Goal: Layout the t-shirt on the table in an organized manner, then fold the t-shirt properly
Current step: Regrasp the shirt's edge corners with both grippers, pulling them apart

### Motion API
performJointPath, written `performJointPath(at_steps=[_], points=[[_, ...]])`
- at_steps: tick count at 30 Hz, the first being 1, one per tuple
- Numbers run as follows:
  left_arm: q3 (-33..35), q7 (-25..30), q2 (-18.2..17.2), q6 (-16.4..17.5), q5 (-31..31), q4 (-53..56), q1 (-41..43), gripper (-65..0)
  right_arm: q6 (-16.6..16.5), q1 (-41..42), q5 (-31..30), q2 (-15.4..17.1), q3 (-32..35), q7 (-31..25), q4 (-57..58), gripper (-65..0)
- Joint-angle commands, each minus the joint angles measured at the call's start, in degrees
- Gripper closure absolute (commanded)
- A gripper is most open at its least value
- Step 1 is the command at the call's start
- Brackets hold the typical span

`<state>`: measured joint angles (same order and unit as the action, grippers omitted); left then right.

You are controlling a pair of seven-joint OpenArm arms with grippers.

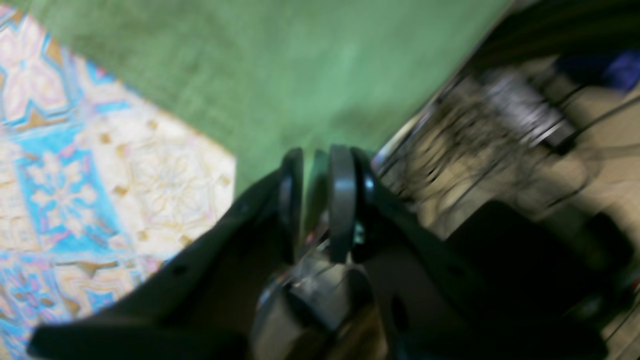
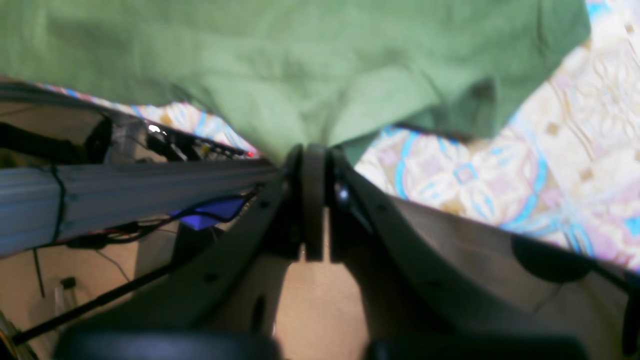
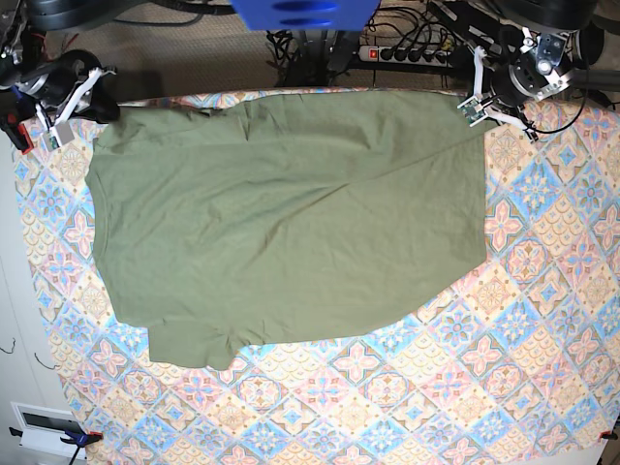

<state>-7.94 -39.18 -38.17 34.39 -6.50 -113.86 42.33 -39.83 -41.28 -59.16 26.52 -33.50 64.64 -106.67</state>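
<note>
The olive-green t-shirt lies spread across the far half of the patterned table, with its neck toward the left. My left gripper sits at the shirt's far right corner. In the left wrist view it is shut, with a strip of the green t-shirt between its pads. My right gripper is at the far left corner by the sleeve. In the right wrist view it is shut, and the t-shirt gathers into its tips. Both wrist views are blurred.
The table's far edge runs just behind both grippers. Beyond it are a power strip and cables and a blue object. Patterned cloth shows bare at the front and right. A white box sits at the near left corner.
</note>
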Motion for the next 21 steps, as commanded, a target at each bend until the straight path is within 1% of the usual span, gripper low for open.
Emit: performJointPath(at_steps=[1, 4, 6, 8, 10, 13, 15, 17, 19, 21], points=[[-3.00, 0.54, -0.99, -0.41, -2.95, -0.91, 1.15, -9.6, -0.17, -0.35, -1.20, 0.95, -0.75, -1.04, -0.54, -1.7], [-7.92, 0.54, -0.99, -0.41, -14.11, -0.91, 3.34, -9.9, -0.17, -0.26, -1.20, 0.95, -0.75, -1.04, -0.45, -1.7], [-9.77, -0.25, -0.99, -0.41, -20.09, -0.64, 4.84, -11.9, -0.17, -0.26, -1.20, 0.95, -0.75, -1.04, -0.36, -1.7], [-12.41, -4.47, -0.99, -0.41, -25.28, -0.64, 5.54, -16.8, -0.17, -0.17, -1.20, 0.95, -0.66, -1.04, -0.27, -1.7], [-15.31, -8.78, -0.55, -0.41, -29.76, -0.55, 5.54, -20.2, -0.17, -0.17, -1.02, 0.95, -0.66, -1.04, -0.27, -1.7], [-20.58, -10.98, 1.82, -0.41, -34.51, 1.38, 5.54, -22.5, -0.17, -0.09, -1.02, 0.95, -0.57, -1.04, 0.61, -1.7], [-24.54, -12.56, 3.84, -0.15, -37.50, 5.07, 5.37, -22.6, -0.17, 0.09, -1.02, 0.95, -0.57, -1.04, 1.49, -1.7], [-26.65, -14.58, 4.55, -0.15, -40.40, 9.20, 4.14, -22.6, -0.17, 1.06, -0.93, 0.95, -0.48, -1.04, 1.75, -1.7], [-27.97, -17.22, 4.99, -0.15, -43.21, 13.51, 0.97, -22.6, -0.17, 2.29, -0.93, 0.86, -0.48, -1.04, 1.75, -1.7], [-28.85, -20.91, 5.34, -0.24, -45.15, 17.82, -1.84, -22.6, -0.17, 2.90, -0.93, 0.86, -0.48, -1.04, 1.75, -1.7]])
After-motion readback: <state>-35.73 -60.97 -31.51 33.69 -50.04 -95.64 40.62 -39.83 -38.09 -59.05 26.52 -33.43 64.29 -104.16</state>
